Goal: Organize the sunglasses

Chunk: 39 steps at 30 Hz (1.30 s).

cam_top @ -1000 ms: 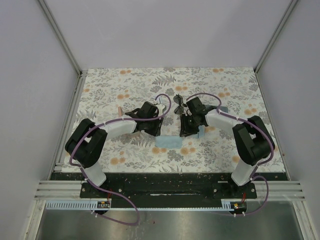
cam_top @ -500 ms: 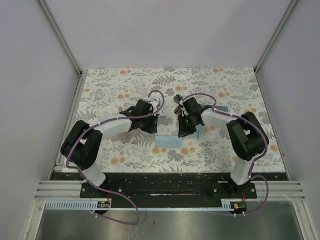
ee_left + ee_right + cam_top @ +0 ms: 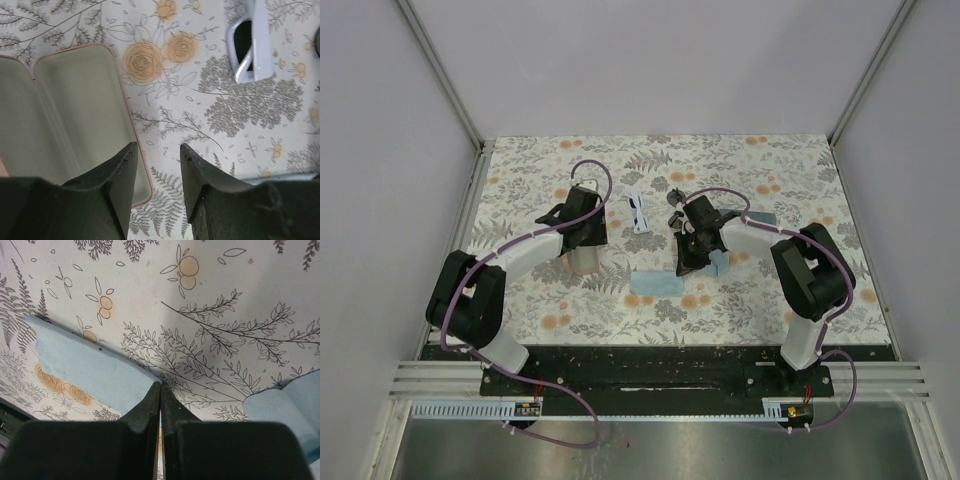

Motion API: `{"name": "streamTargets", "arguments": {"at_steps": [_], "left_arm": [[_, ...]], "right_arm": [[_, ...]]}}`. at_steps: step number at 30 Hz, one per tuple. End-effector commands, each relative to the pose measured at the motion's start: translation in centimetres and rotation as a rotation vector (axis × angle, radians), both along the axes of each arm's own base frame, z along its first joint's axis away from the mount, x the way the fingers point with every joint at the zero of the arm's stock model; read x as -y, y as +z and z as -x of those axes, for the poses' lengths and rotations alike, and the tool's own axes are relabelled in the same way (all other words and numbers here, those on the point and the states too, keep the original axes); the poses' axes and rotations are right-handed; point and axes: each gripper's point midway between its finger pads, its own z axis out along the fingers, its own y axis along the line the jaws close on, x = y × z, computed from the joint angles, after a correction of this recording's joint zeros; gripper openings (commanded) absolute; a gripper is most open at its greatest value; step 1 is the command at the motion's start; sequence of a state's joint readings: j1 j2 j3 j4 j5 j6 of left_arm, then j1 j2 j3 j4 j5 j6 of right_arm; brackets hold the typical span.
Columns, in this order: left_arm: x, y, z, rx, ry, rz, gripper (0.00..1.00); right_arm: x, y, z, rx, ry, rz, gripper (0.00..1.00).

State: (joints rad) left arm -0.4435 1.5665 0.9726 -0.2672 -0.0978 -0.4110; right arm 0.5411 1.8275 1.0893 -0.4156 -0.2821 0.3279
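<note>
Left tool (image 3: pixel 157 147) apart from white sunglasses (image 3: pixel 258 50)

White sunglasses (image 3: pixel 250 50), right of the case (image 3: pixel 75 115): smooth glossy plastic, dark shiny lenses. Case lining: pale, matt. Table cover (image 3: pixel 200 115) under the case: smooth matt floral print. Blue cloth (image 3: pixel 90 370): soft matt fabric. Left gripper (image 3: pixel 157 147): matt black plastic.

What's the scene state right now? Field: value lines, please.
left claw: open, nothing between the fingers
right claw: shut, tips at the edge of the blue cloth; pinch unclear
white sunglasses: lying on the table, untouched, between the arms
case: open, pink rim, visible part empty, beside left claw
</note>
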Motion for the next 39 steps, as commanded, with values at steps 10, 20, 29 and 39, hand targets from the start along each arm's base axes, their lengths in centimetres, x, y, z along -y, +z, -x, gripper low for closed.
{"name": "streamTargets", "arguments": {"at_steps": [10, 20, 29, 39], "left_arm": [[-3.8, -2.5, -4.6, -0.004, 0.202, -0.114, 0.38], [-0.9, -5.4, -3.6, -0.082, 0.050, -0.035, 0.02], [2.6, -5.2, 0.3, -0.081, -0.221, -0.114, 0.00], [5.4, -5.9, 4.1, -0.074, -0.387, -0.158, 0.00]], "right_arm": [[-0.7, 1.5, 0.1, 0.027, 0.012, -0.041, 0.00], [-0.5, 1.7, 0.2, 0.036, 0.003, -0.043, 0.00], [-0.5, 1.6, 0.3, 0.036, -0.001, -0.042, 0.00], [0.2, 1.8, 1.1, 0.033, -0.025, -0.033, 0.00]]}}
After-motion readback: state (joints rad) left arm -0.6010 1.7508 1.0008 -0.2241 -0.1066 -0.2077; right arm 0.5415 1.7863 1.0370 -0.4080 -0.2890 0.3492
